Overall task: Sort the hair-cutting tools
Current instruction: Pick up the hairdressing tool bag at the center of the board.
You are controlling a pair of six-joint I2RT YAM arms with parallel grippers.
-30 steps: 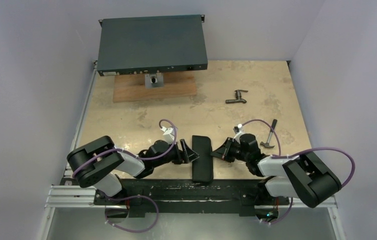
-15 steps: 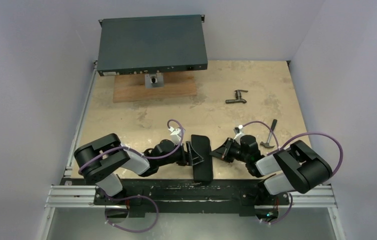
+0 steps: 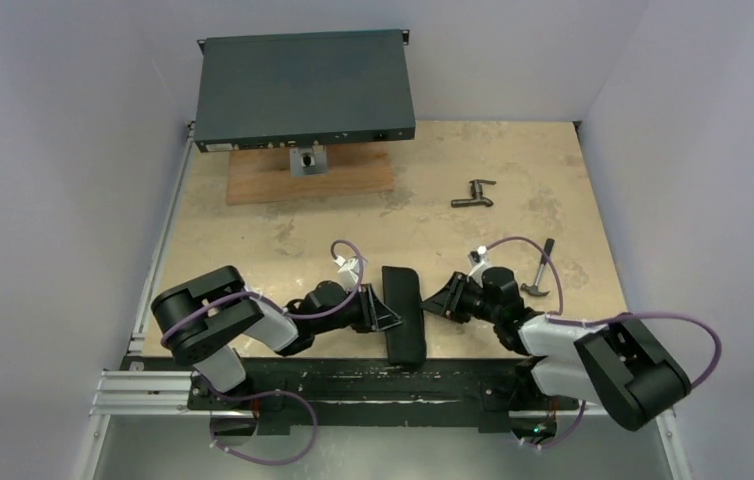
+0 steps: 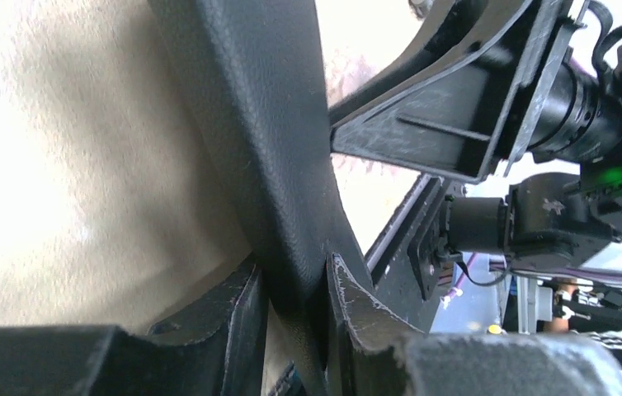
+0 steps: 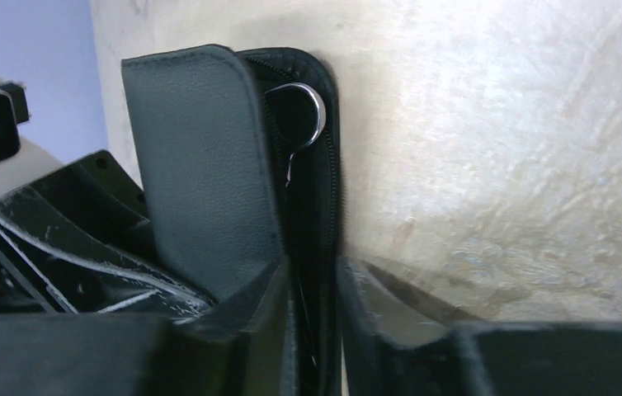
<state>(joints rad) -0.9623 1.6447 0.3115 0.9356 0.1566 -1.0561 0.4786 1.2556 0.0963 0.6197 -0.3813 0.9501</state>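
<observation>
Left gripper [image 3: 385, 310] has gone from wide apart to clamped on the left wall of the black case [image 3: 408, 342]. Right arm's elbow has swung further out, right of the case. Case hasn't shifted. Right gripper [image 3: 434, 303] is in the same spot, at the case's right edge.

Left wrist view only: both fingers [image 4: 359, 318] press on either face of the case's leathery flap, so it is clenched on it. Right wrist view only: the fingers straddle the case's zipper edge with a narrow gap; can't tell if they pinch or have let go. That view also shows the case mouth open, with the silver scissors [image 5: 321, 120] inside it, one finger ring showing at the end away from the fingers. Top view hides the ring.

Count: two grippers, one case, one scissors ring. One hammer [image 3: 541, 267] right of the case. One T-shaped fitting [image 3: 473, 194] beyond the case, to its right. One dark box [image 3: 303, 85] and one wooden board [image 3: 353, 180] beyond the case, to its left.
</observation>
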